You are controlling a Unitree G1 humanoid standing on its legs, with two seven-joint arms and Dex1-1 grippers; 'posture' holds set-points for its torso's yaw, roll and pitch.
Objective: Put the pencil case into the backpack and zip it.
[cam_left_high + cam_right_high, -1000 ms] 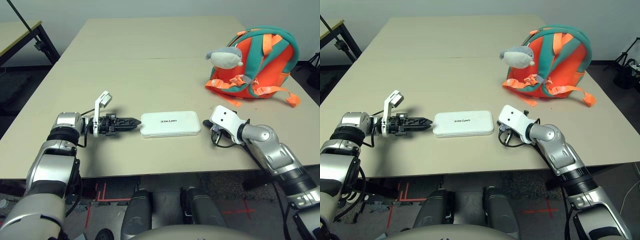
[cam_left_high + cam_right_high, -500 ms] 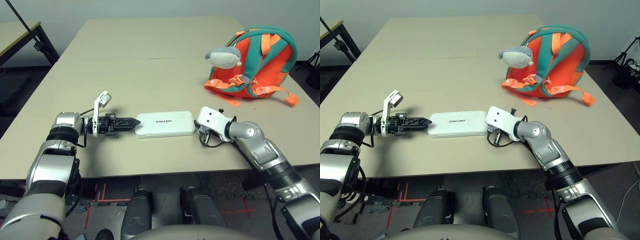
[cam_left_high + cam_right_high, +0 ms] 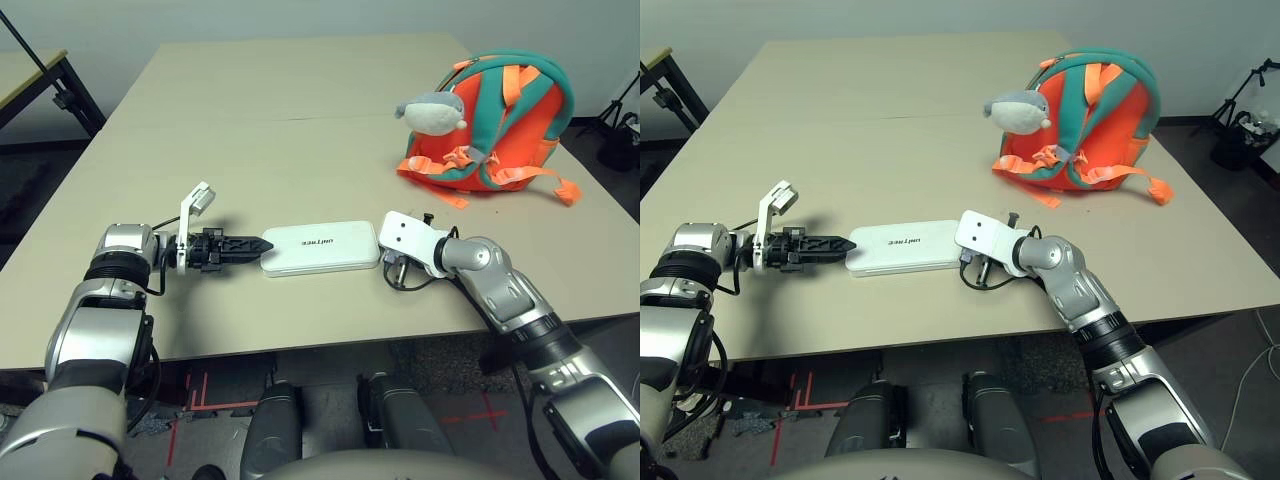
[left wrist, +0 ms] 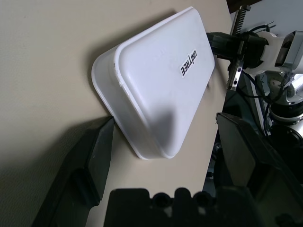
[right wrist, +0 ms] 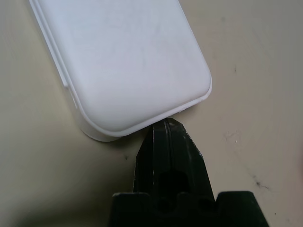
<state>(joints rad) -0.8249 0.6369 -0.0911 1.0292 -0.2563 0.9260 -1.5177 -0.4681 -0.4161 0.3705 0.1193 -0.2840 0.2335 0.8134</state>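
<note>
The white pencil case [image 3: 320, 247] lies flat on the table, lengthwise between my two grippers. My left gripper [image 4: 165, 120] is open, and the case's left end [image 4: 156, 90] sits between its spread fingers [image 4: 94, 156] with gaps on both sides. My right gripper [image 5: 165, 125] is shut, its tip touching the case's right end [image 5: 123, 61]. In the head views the white wrist block [image 3: 405, 235] covers that gripper. The orange backpack [image 3: 505, 115] with teal trim stands at the far right, well beyond both grippers, a grey plush toy [image 3: 432, 110] on its front.
The tan table [image 3: 300, 120] stretches far behind the case. Orange straps [image 3: 560, 188] trail from the backpack toward the right edge. A second table's corner [image 3: 40, 70] shows at the far left.
My right gripper has slid left, reached the case's right end and pushed the case a little left. The left arm has held still. The whole picture has shifted a little.
</note>
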